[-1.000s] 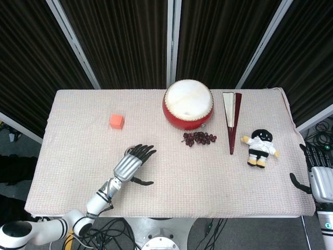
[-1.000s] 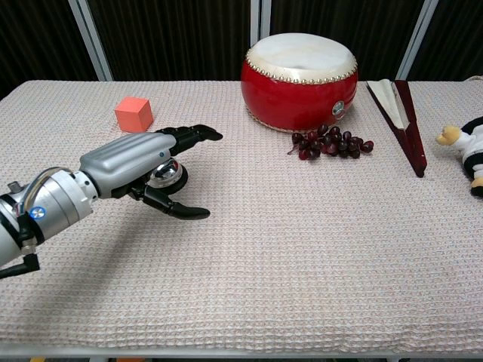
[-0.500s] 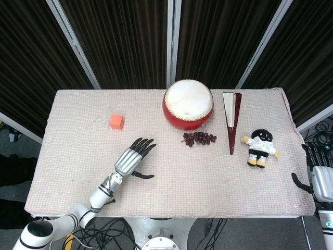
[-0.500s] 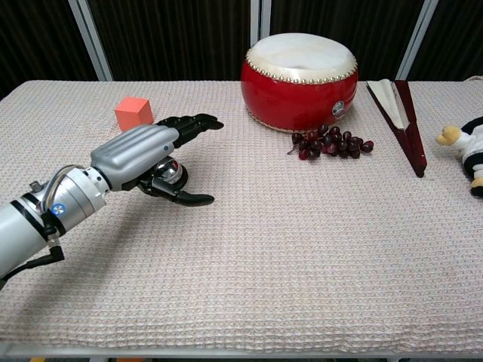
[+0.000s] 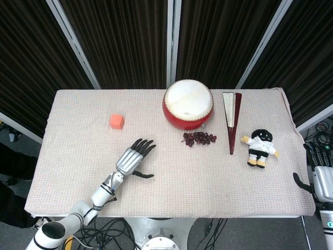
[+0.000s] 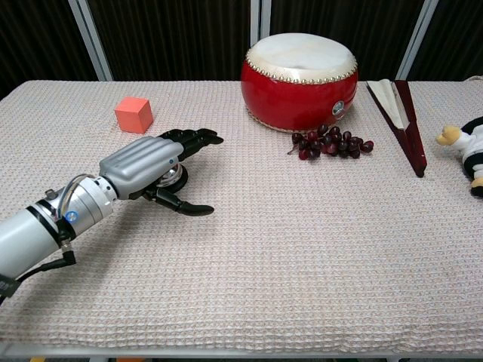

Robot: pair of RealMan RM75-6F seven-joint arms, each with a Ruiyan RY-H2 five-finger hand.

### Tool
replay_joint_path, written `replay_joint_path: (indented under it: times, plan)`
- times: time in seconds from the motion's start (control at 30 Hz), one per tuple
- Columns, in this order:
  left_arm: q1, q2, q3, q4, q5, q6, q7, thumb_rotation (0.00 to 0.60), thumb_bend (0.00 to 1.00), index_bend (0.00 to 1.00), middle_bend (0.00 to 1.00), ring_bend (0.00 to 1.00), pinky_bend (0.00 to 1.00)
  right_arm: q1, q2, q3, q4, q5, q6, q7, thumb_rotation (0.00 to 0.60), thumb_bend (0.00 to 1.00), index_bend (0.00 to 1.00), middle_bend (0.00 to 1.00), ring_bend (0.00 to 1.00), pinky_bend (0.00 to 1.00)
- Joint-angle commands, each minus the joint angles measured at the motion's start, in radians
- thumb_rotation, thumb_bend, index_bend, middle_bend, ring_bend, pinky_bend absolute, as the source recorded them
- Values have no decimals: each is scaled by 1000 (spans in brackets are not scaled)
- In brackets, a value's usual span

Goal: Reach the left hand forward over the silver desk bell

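Having slid forward and dropped lower since a second ago: left hand (image 6: pixel 147 164), palm down, now sitting closer over the silver desk bell (image 6: pixel 175 176), forearm stretching further onto the table (image 5: pixel 73 172). Fingers lying a little flatter than half a second ago, thumb swinging slightly toward the near edge. Everything else holding its place: orange cube (image 6: pixel 133 115), red drum (image 6: pixel 300 69), grapes (image 6: pixel 329 143), folded fan (image 6: pixel 401 113), plush doll (image 5: pixel 259 147).

Holding nothing; fingers extended and loosely spread, dark fingertips (image 6: pixel 198 137) pointing toward the far side, thumb splayed out to the side just above the cloth. Bell sitting on the cloth directly beneath the palm, only a sliver of its shiny dome peeking out in the chest view, fully hidden from the head view. Touching or just hovering: cannot tell.

Judging the reach as nearly complete, with the palm already covering the bell. Next likely calling for a small settling, keeping the palm centred above the dome and level, avoiding any sideways nudge against the base.

Right hand (image 5: pixel 321 174) idling off the table's right edge, well apart from the work, fingers level and apart, grasping nothing.
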Motion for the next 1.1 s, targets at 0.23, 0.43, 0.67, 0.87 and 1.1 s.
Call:
replay_joint_path:
  times: [0.23, 0.43, 0.67, 0.87, 1.1]
  plan:
    - [0, -11, 23, 29, -6, -12, -11, 209, 0, 10, 0, 0, 0, 3, -7, -1, 8, 1, -9, 1, 600, 235, 0, 0, 0, 0]
    - [-28, -8, -9, 23, -23, 30, -18, 208, 0, 10, 0, 0, 0, 3, -7, 1, 12, 5, -12, 8, 600, 236, 0, 0, 0, 0]
    - [-8, 0, 29, 4, -31, -60, -18, 208, 0, 7, 0, 0, 0, 4, -8, 1, 13, 3, -13, 6, 600, 236, 0, 0, 0, 0]
    - [-29, 13, 6, -23, -39, -28, -13, 207, 0, 8, 0, 0, 0, 2, -7, 3, 11, 3, -9, 8, 600, 236, 0, 0, 0, 0]
    - [-27, 18, 15, -34, -45, -49, -1, 211, 0, 7, 0, 0, 0, 4, -8, 1, 11, 1, -12, 7, 600, 236, 0, 0, 0, 0]
